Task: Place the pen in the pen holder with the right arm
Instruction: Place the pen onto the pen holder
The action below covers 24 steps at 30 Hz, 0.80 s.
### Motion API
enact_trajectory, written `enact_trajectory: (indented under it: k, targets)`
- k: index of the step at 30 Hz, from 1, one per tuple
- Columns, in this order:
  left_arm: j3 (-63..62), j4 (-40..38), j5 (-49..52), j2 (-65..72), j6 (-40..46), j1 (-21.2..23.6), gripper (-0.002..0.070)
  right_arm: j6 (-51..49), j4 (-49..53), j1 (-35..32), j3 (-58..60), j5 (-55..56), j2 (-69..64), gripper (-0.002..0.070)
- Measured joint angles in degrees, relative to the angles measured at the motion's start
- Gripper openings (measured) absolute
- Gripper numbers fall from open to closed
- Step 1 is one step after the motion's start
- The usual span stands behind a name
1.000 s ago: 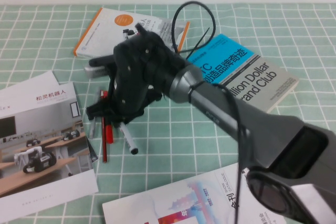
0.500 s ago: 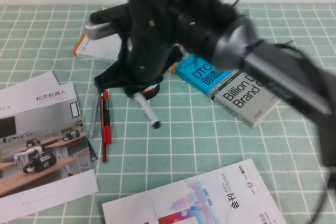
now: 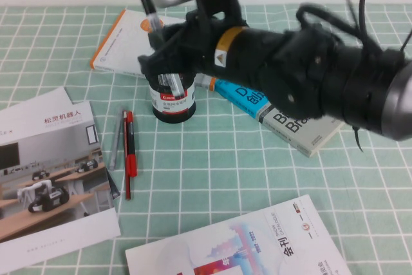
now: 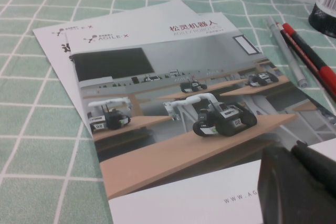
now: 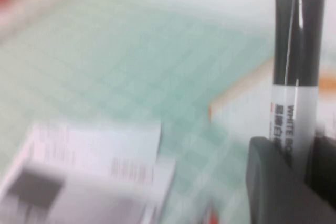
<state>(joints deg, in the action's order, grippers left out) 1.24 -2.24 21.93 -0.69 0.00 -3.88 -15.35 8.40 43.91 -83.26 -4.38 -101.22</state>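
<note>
The pen (image 3: 154, 25), white barrel with the black cap up, stands nearly upright in my right gripper (image 3: 159, 49) at the back middle of the table. Its lower end is still in the air, well above the rim of the pen holder (image 3: 172, 102), a black mesh cup with a white, red-banded label. In the right wrist view the pen (image 5: 295, 108) is clamped in the right gripper (image 5: 296, 156). My left gripper (image 4: 299, 187) is shut and empty, low over a brochure; the holder's base (image 4: 323, 22) shows far off.
A red pen (image 3: 131, 152) and a slim grey pen (image 3: 116, 140) lie left of the holder. An orange-edged book (image 3: 122, 37) lies behind it, a blue book (image 3: 302, 127) to its right, a brochure (image 3: 45, 172) at left, a magazine (image 3: 244, 249) in front.
My right arm has lifted the pen off the table from beside the red pen, swung it round from slanting tip-down to nearly upright, and brought it over the holder.
</note>
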Motion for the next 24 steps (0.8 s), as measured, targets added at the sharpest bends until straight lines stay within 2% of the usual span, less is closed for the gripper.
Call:
enact_trajectory:
  k: [6,11,16,24]
  targets:
    - [0.0,0.0,0.0,0.0,0.0,0.0,-0.0006,4.6,-2.0,-2.6,4.0,27.9,-5.1,0.0112]
    - [0.0,0.0,0.0,0.0,0.0,0.0,-0.0006,13.4,-10.0,-2.7,4.0,43.0,-12.1,0.0112]
    - [0.0,0.0,0.0,0.0,0.0,0.0,-0.0006,14.7,-13.6,-2.7,3.8,49.0,-17.5,0.0112]
    - [0.0,0.0,0.0,0.0,0.0,0.0,-0.0006,15.4,-15.2,-2.7,0.4,48.5,-22.5,0.0112]
